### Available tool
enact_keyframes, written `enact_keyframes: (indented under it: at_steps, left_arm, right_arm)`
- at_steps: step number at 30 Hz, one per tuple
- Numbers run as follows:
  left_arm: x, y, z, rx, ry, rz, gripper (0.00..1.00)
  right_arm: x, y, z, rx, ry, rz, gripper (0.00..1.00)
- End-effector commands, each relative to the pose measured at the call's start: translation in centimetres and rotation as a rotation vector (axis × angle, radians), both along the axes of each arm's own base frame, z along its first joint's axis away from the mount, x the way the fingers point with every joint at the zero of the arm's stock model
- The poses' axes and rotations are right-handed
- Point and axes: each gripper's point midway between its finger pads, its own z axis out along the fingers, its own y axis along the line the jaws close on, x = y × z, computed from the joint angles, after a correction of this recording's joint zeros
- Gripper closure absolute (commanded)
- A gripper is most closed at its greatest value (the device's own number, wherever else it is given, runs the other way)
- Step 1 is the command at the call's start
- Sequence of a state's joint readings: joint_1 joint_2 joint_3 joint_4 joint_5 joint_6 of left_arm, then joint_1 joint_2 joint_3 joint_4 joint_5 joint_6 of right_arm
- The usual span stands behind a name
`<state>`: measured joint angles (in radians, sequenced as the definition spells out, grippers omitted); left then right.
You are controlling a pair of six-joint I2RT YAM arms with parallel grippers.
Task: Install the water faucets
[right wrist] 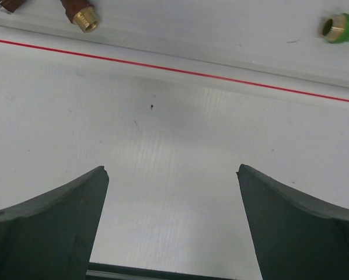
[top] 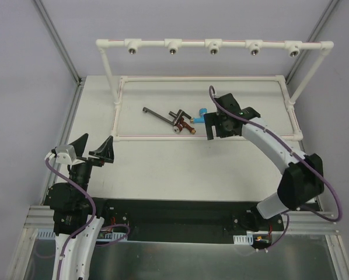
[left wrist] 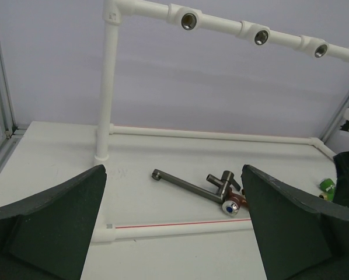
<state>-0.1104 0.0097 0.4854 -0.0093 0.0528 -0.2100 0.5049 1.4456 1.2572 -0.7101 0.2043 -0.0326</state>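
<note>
nothing is installed yet: all five metal-lined sockets [top: 213,51] on the tall white pipe frame [top: 108,67] at 12 o'clock look bare, so every fitting is left for you.

the small red-brown faucet with a shiny bluish knob [top: 184,124] lies flat near the centre of the overhead view. the small blue faucet [top: 202,111] is just beside it toward 2 o'clock. both are inside the low white pipe rectangle [top: 203,77]. the small green faucet with a brass threaded end [right wrist: 342,28] shows only in the wrist views, lying near the right arm.

your right gripper [top: 209,126] hovers at 3 o'clock of the red-brown piece, fingers spread wide and carrying nothing. its own camera puts the red-brown piece's brass end at 11 o'clock and the green one at 1 o'clock. your left gripper [top: 97,141] sits at 8 o'clock, also spread and unloaded.

mind the long dark grey metal spout tap [top: 161,115] right beside the red-brown faucet on its 10 o'clock side, seemingly touching it. also mind the red-striped near rail [right wrist: 192,64] crossing ahead of the right fingers.
</note>
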Motion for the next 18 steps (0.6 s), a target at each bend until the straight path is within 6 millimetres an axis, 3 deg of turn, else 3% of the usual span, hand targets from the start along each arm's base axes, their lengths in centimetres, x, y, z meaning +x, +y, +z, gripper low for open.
enact_keyframes:
  at_steps: [1,2,7,12,18]
  left_arm:
    - [-4.7,0.7,4.1,-0.015,-0.217,0.011,0.01]
    - [-4.7,0.7,4.2,-0.015,-0.218,0.009,0.01]
    - [-4.7,0.6,4.1,-0.012,-0.217,0.006,0.01]
    - [-4.7,0.6,4.1,-0.01,-0.216,0.006,0.01]
    - [-4.7,0.6,4.0,-0.011,-0.214,0.006,0.01]
  right_arm:
    - [3.1,3.0,-1.7,0.022,0.037,0.097,0.04]
    - [3.6,3.2,-3.2,0.003,0.071,0.104,0.04]
    - [5.1,5.9,-5.8,0.056,0.147,0.181,0.04]
    - [4.1,8.1,-8.4,0.138,0.222,0.303,0.04]
    - [3.3,8.4,-10.2,0.15,0.245,0.378,0.04]
